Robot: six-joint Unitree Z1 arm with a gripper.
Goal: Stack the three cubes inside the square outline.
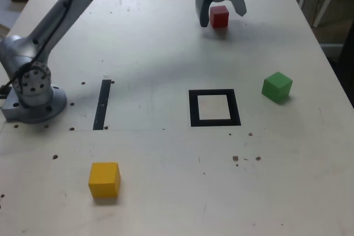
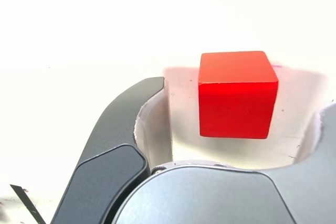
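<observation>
Grey metal jaws [image 1: 225,19] wide open, straddling solid red cube [image 1: 219,17] on white surface [image 1: 149,181], nothing gripped!

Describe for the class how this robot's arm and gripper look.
The arm is a grey tube with a dark cable running along it, rising from a rounded silvery joint with dark round spots. The gripper has two curved dark-grey fingers.

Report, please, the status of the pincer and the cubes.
Pincer open around red cube, no grip. Yellow cube and green cube on table, outside black square outline. Nothing seen blocking the outline.
</observation>
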